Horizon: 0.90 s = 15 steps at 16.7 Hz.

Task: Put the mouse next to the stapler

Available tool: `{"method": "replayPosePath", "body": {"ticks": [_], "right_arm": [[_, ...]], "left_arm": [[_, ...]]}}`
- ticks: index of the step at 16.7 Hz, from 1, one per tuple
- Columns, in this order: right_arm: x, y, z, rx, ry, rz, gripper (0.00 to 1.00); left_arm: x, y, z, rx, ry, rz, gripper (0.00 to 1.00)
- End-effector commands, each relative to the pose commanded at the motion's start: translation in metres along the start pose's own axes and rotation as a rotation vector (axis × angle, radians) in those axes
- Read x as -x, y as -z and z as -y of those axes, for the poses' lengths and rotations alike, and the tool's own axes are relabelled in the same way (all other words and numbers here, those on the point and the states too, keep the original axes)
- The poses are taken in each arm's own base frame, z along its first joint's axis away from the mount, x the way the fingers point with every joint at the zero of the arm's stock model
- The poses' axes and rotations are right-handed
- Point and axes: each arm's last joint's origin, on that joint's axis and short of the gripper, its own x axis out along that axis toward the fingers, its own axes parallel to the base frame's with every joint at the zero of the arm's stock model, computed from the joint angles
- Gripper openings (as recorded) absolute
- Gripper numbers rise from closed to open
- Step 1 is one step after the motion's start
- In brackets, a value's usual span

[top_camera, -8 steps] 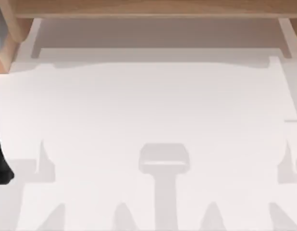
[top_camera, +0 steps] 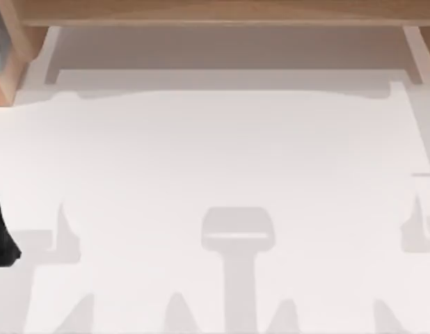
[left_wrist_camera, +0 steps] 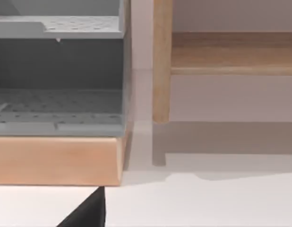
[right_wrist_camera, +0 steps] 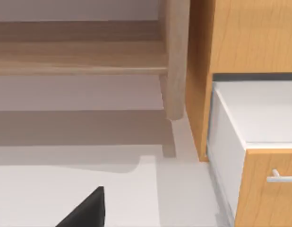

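Logging the left wrist view: one black wedge of the left gripper [left_wrist_camera: 87, 213] at the frame edge. Ahead of the jaws stand one grey perforated plastic tray rack [left_wrist_camera: 58, 80] on one pale wooden base block [left_wrist_camera: 56, 161], and beside it one round wooden post [left_wrist_camera: 161, 61]. — A

Jaw state, left? — B

Cannot tell how wide they stand or whether they hold anything. The same goes for the right gripper [right_wrist_camera: 87, 213], one black wedge again. — A

What lies ahead of the right jaws? — B

One wooden cabinet [right_wrist_camera: 240, 38] with one white drawer [right_wrist_camera: 252, 113] pulled out, one metal bar handle [right_wrist_camera: 283, 177] on the front below it, and one wooden post [right_wrist_camera: 176, 56] under one long wooden shelf [right_wrist_camera: 75, 56]. — A

Top view? — B

One white tabletop [top_camera: 222, 153], and one dark arm part [top_camera: 1, 233] at its left edge. — A

Mouse and stapler positions? — B

Cannot tell. — A
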Motion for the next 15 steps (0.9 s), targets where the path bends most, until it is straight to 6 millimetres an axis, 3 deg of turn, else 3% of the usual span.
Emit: {"method": "replayPosePath", "body": {"ticks": [5,8,12,15], "right_arm": [[-0.002,-0.096,0.004,-0.018,0.064,-0.136,1.00],[-0.023,-0.153,0.010,-0.032,0.113,-0.266,1.00],[-0.085,-0.206,0.027,-0.057,0.182,-0.488,1.00],[-0.154,-0.216,0.051,-0.083,0.228,-0.678,1.00]], "left_arm": [[0.000,0.000,0.000,0.000,0.000,0.000,1.00],[0.000,0.000,0.000,0.000,0.000,0.000,1.00],[0.000,0.000,0.000,0.000,0.000,0.000,1.00],[0.000,0.000,0.000,0.000,0.000,0.000,1.00]]}}
